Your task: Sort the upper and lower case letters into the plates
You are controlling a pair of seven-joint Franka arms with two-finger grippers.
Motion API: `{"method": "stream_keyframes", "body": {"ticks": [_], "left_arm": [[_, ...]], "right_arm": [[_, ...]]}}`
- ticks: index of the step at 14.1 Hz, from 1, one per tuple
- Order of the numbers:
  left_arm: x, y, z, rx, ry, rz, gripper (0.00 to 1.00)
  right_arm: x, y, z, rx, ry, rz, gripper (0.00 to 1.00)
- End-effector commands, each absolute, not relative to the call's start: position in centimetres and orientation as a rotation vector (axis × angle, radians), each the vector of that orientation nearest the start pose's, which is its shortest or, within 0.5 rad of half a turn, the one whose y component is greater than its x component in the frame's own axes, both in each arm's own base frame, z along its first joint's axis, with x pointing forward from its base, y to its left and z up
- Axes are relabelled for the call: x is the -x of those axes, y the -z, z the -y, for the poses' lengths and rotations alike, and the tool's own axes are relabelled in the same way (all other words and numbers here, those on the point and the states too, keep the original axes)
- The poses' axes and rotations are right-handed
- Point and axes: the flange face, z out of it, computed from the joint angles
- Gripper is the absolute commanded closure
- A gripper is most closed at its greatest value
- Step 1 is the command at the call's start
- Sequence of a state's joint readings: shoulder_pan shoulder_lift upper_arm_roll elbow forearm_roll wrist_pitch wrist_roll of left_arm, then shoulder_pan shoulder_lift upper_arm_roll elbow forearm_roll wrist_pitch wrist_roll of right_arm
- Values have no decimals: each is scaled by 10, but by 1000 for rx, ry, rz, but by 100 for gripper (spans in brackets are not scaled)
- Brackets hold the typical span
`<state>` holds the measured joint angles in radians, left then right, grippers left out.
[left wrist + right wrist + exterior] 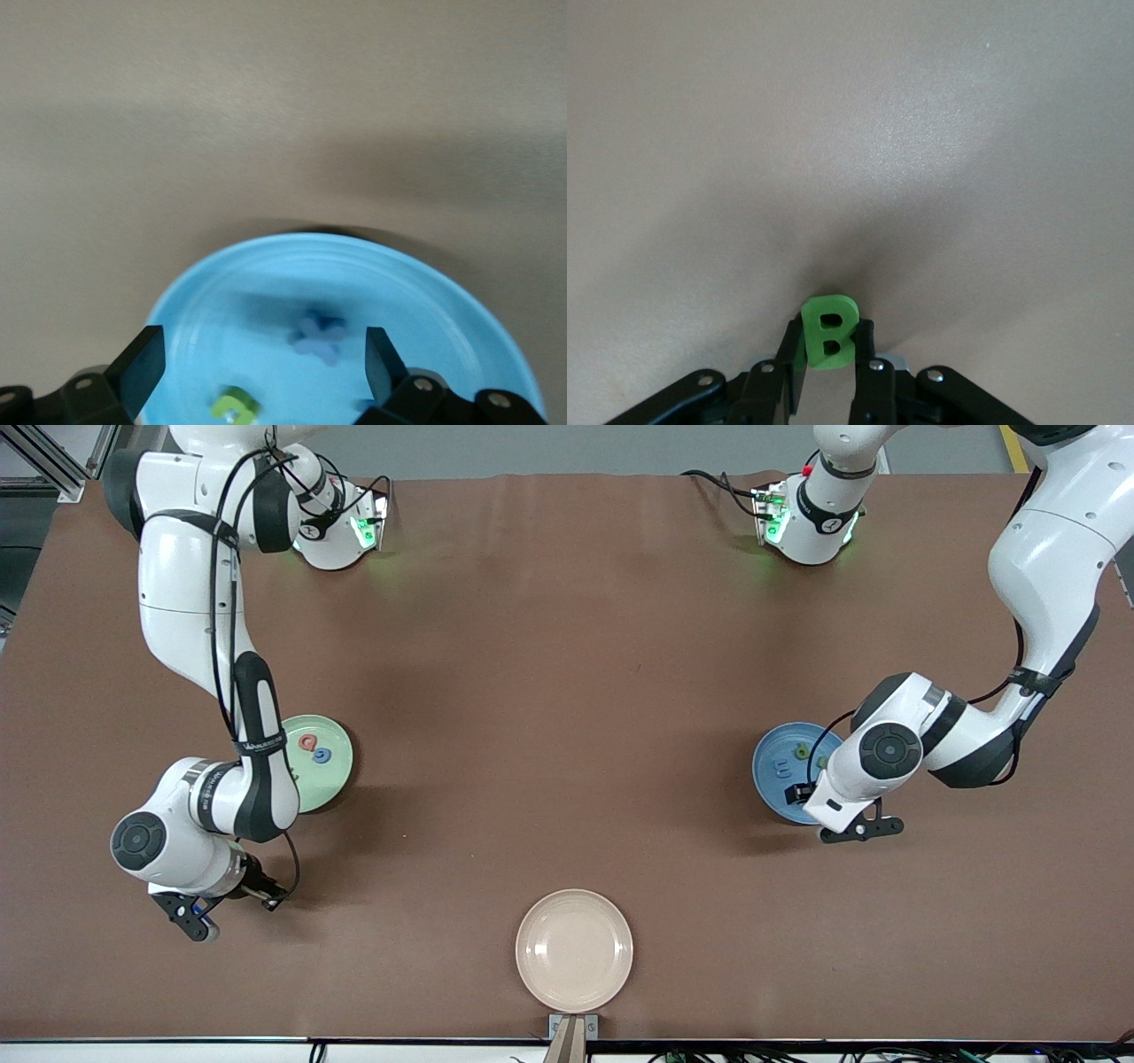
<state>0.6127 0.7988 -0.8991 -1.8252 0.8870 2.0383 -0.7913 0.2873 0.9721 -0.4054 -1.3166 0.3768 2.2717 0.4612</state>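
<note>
1. Right hand (828, 372) is over bare desk (567, 646), nearer the front camera than the green plate (332, 779), clenched on a green letter (829, 332). It reads capital "B".
2. The green plate holds a red letter (307, 742) and a blue letter (322, 755), too small to read. Risk: the "B" sits high between the fingers; a sideways jolt could twist it loose before it reaches a plate.
3. Cream plate (574, 950) at the near desk edge looks empty; a drop there would mis-sort.
4. Left hand (261, 372) hovers over the blue plate (425, 292), released, holding nothing. Small letters (319, 336) lie below; descending could knock them.
</note>
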Motion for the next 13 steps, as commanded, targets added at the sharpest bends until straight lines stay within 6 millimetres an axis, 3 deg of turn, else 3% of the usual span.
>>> {"method": "stream_keyframes", "body": {"ticks": [1,4,6,8,10,11,13], "left_arm": [[-616,-238,71,2915,-191,52,1],[-617,-290,24,3002,-263,-39,1],[-606,-332,-14,3079,-278,-101,1],[-590,-376,-42,3129,-320,-118,0],[-572,-428,-61,3147,-304,-60,0],[-567,-454,-64,3169,-265,-36,0],[-560,-507,-50,3177,-216,-3,0]], "right_arm": [[-739,-212,-3,3068,-28,-932,100],[-715,-274,-1,3050,-257,-871,100],[-686,-298,8,3007,-244,-886,100],[-649,-291,-5,3017,-164,-850,100],[-620,-269,-1,3019,-97,-860,100],[-605,-250,-5,3027,-61,-857,100],[-582,-216,-13,3048,30,-847,100]]}}
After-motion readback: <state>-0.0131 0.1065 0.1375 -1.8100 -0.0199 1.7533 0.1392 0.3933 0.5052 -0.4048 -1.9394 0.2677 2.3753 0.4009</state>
